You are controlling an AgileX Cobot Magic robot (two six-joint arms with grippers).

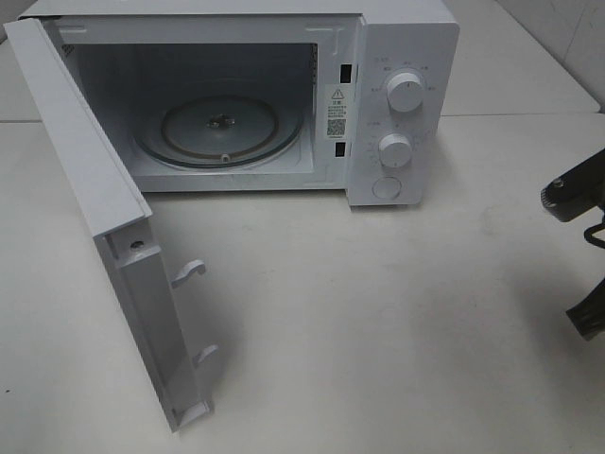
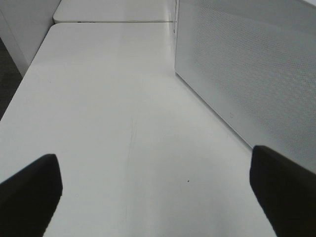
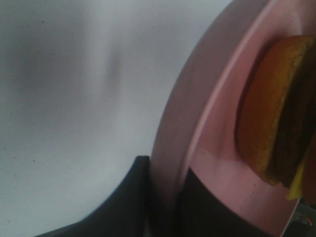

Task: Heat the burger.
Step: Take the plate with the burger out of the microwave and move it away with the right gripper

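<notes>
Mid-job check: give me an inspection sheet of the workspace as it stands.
Surface: white table, bare in front of the microwave.
Job's things: burger on a pink plate; microwave door open, glass turntable bare.
Clutter: nothing seen.
Grippers: right gripper shut on the plate's rim; left gripper open, holding nothing, beside the microwave's wall.
Cables: black cable at the right arm.
Surroundings: a second white table behind.

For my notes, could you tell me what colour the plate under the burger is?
Pink plate, shown best in the right wrist view.
</notes>
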